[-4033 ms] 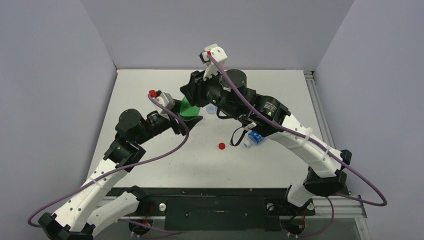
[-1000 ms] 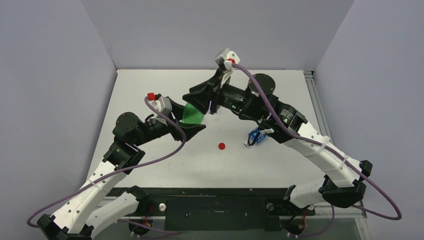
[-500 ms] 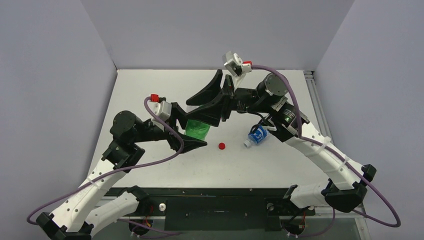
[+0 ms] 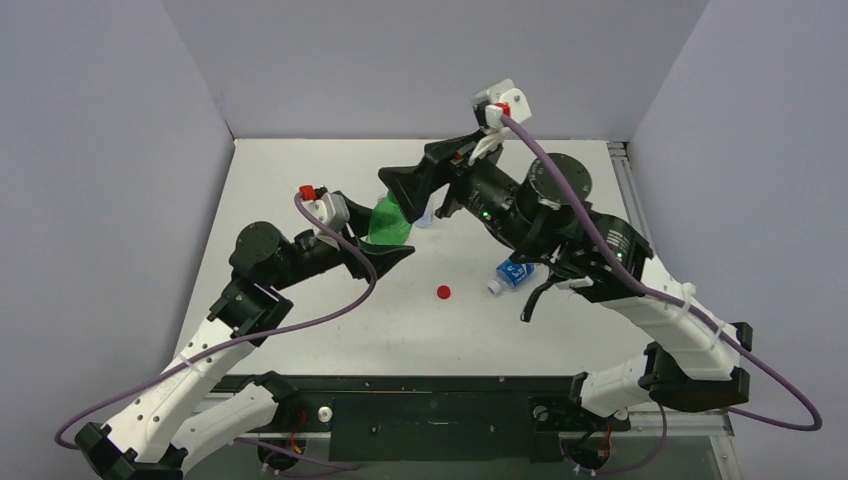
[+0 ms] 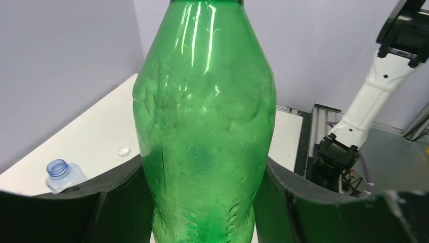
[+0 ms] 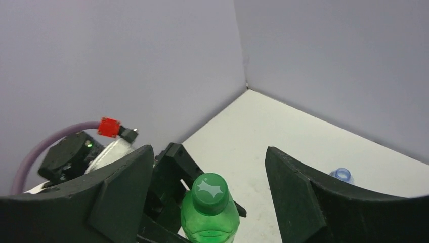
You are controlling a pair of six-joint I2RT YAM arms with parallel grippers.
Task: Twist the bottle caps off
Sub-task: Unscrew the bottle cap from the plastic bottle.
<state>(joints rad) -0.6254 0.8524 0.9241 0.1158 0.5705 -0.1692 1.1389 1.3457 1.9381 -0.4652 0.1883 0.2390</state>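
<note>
My left gripper [image 4: 385, 242] is shut on the body of the all-green bottle [image 4: 390, 222], holding it up off the white table [image 4: 290, 180]. In the left wrist view the bottle [image 5: 207, 126] fills the gap between both fingers [image 5: 116, 202]. Its green cap [image 6: 210, 189] sits on the neck. My right gripper [image 6: 208, 152] is open, one finger on each side of the cap without touching it, and hangs just beyond the bottle top [image 4: 405, 200]. A red cap [image 4: 443, 292] lies loose on the table.
A clear bottle with a blue label [image 4: 513, 273] lies on its side right of the red cap. Another clear, uncapped bottle neck [image 6: 342, 174] stands behind the green one [image 5: 58, 168]. A small whitish cap [image 5: 121, 150] lies on the table.
The right gripper was shut at the green cap and has opened wide. The left arm has drawn the green bottle slightly toward the near side; the right arm shifted with it.
</note>
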